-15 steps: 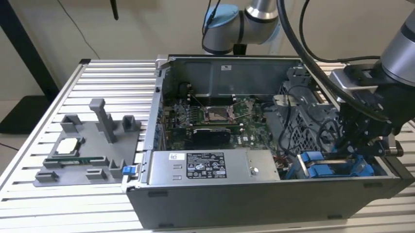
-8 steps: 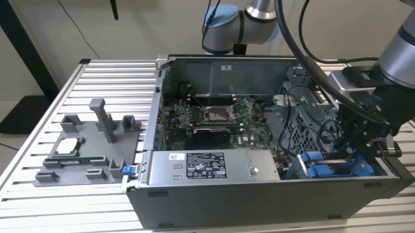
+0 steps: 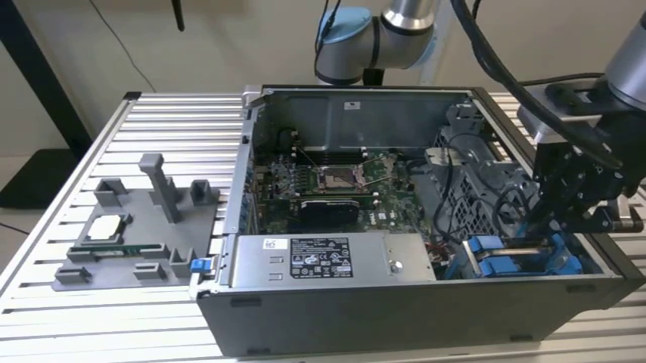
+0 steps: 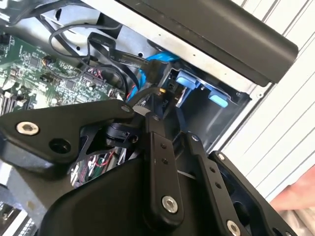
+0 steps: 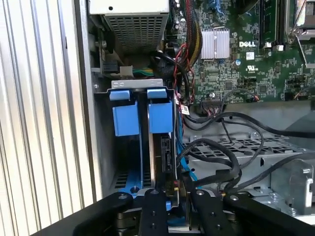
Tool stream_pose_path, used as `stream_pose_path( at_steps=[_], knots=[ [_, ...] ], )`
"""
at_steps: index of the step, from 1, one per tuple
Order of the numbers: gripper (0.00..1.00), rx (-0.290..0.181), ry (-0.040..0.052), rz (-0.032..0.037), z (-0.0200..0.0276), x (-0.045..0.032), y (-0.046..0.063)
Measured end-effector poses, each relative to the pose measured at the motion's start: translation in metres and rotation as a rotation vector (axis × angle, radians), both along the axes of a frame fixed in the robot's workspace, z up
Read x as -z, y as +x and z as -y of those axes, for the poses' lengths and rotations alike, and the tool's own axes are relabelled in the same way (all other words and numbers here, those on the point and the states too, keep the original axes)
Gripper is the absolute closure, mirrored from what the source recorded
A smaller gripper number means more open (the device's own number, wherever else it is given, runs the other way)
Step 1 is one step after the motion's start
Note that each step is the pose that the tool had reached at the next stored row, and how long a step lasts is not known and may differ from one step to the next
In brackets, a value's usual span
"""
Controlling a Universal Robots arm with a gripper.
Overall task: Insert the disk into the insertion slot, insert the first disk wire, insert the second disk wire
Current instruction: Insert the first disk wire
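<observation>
Already the disk [image 5: 164, 155] stands on edge inside the insertion slot [image 5: 102, 147], the grey bay just beside the end of the power supply box [image 3: 333, 261] in the computer case [image 3: 404, 318] on the slatted worktop [image 3: 172, 128]. Its blue frame tab [image 5: 160, 116] faces the power supply box, and its dark connector edge runs from that tab towards the gripper [image 3: 540, 223]. So the disk's long axis points away from the power supply box and straight at the gripper, which hangs over the far end of the connector edge.

Whether the gripper is wide, narrow or clamped on a plug I cannot tell.

Loose black wires [image 5: 221, 145] loop just beside the disk, on the circuit board [image 5: 246, 64] side. A blue wire [image 4: 160, 56] curls near the bay's top. I judge the disk step done. The work now sits at the connector edge, where the gripper is nearest.
</observation>
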State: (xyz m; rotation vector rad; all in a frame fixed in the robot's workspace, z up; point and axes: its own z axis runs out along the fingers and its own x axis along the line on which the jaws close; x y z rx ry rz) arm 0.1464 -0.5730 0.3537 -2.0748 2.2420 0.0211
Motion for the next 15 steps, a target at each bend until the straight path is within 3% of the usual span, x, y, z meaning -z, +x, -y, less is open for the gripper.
stream_pose_path(
  at_steps=[7, 12, 15],
  knots=[
    [0.00, 0.000, -0.0002, 0.0002, -0.0047, -0.0166, 0.000],
    [0.00, 0.000, -0.0002, 0.0005, -0.0114, -0.0196, 0.002],
    [0.00, 0.000, -0.0002, 0.0005, -0.0130, -0.0207, 0.006]
  ],
)
